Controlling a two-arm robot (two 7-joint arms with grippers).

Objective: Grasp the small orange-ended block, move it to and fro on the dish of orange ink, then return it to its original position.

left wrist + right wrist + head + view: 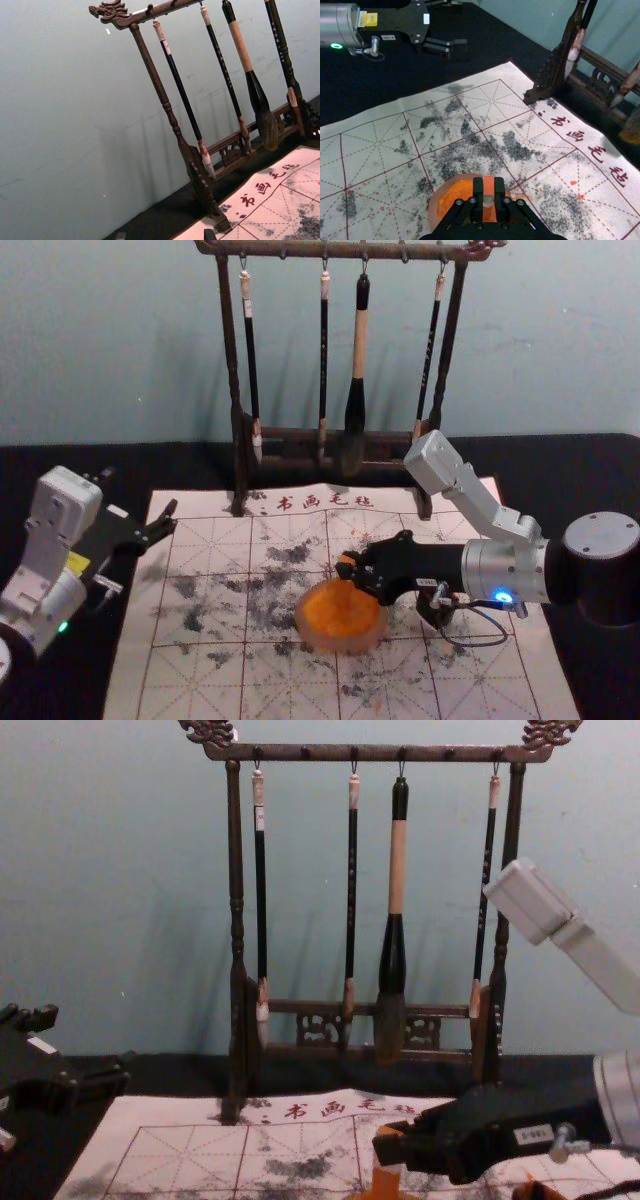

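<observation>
"One dish (340,645) — what's inside?"

"Orange ink (340,614). The right end effector (352,573) grips one block (489,186) there — four brushes (359,345) hang behind. The left end effector (140,496)'s open, by the mat (132,660)."

A dish (340,644) sits on a mat (210,695) midway between its left and right edges, the block (488,186) above it in the right gripper (354,571). A stand (232,370) rises at the mat's far edge, four brushes (358,350) hanging from it, before a wall (120,340); the left gripper (140,502) is near the mat's far left corner.
</observation>
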